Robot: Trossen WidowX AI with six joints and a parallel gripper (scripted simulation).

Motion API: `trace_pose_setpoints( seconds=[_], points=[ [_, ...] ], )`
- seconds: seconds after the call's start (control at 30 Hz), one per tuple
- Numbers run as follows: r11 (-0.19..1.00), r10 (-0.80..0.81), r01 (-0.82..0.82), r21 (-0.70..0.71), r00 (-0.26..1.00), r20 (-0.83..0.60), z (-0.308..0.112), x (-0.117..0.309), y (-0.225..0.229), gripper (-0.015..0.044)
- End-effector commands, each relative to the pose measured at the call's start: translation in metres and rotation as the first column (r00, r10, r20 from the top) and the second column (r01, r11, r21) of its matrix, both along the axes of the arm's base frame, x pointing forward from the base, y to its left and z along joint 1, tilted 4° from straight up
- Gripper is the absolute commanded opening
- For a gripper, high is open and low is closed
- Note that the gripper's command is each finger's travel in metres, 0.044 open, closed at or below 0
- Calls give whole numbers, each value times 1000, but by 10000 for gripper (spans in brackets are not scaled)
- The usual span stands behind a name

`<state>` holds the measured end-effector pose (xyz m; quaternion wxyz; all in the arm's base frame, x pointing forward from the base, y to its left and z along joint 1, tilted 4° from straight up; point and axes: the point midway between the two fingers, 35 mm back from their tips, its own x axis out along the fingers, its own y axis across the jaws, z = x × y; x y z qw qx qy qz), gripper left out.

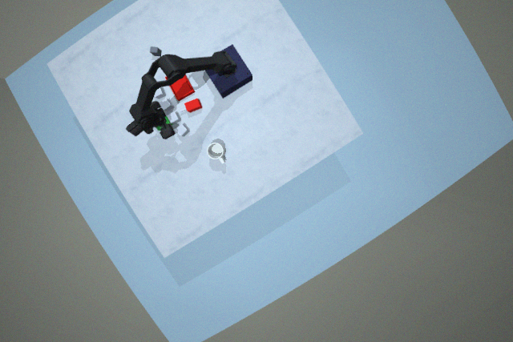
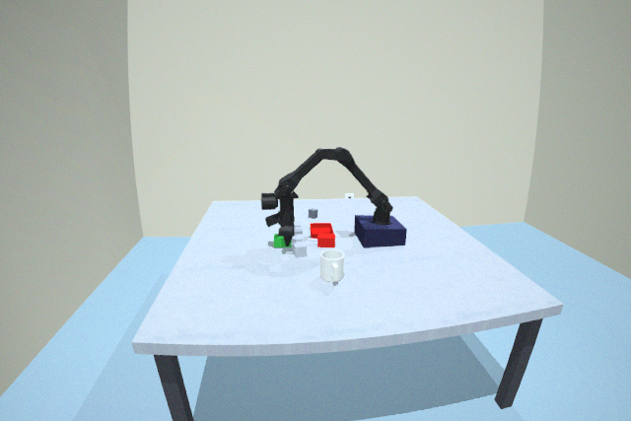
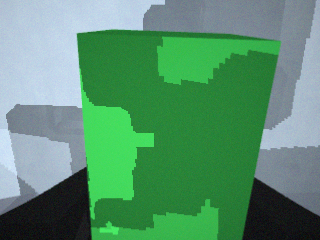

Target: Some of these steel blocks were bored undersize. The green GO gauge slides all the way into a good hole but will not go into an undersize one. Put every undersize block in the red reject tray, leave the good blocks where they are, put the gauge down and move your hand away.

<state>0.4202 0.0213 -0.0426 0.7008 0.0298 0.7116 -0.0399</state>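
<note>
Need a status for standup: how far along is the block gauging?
Underway: black parallel-jaw gripper is shut on the green GO gauge, beside grey steel blocks.
Done: no reject visible in the open red tray, partly hidden.
Left: sorting outcome unclear; gauge release, arm withdrawal.
</note>
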Motion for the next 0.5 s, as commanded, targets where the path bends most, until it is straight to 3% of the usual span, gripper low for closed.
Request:
trace_pose_setpoints(
  seconds=[0.0, 0.47],
  points=[
    [1000, -5, 5, -1, 1000, 0, 1, -2, 0, 0],
    [1000, -1, 1, 0, 1000, 3, 0, 1, 0, 0]
  ],
)
